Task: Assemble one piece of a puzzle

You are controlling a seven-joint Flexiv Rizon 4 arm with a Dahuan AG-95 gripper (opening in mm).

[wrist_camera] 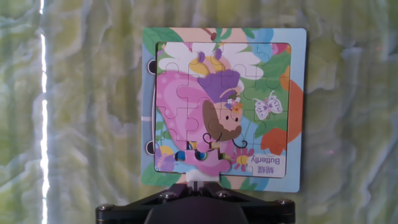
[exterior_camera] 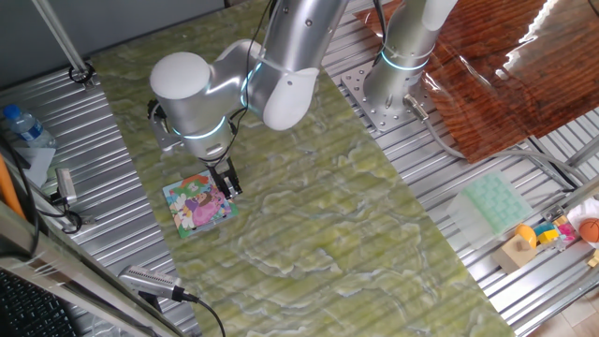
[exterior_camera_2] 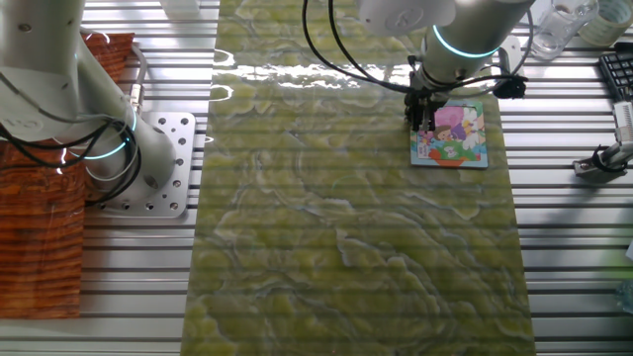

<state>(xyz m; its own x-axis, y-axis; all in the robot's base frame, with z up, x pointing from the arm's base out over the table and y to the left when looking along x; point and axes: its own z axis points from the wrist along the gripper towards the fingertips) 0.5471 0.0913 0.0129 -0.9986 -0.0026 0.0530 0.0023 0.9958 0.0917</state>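
Puzzle [exterior_camera: 197, 205] lies flat on the green marbled mat [exterior_camera: 374, 225] covering the worktop [exterior_camera: 103, 140]. Gripper [exterior_camera: 227, 183] stands at the puzzle's right edge in one fixed view, fingers down on the board. Hand view: the piece [wrist_camera: 202, 163] sits at the puzzle's bottom row, slightly askew, directly ahead of the gripper; whether the fingers clamp it cannot be told.

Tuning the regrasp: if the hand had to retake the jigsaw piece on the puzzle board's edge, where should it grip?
Grip the jigsaw piece from straight above, probably across its two side edges. It lies flat, half seated in the bottom row of the puzzle board, so only its upper face and rim are free. The hand already sits just over that edge; the fingers are hidden.
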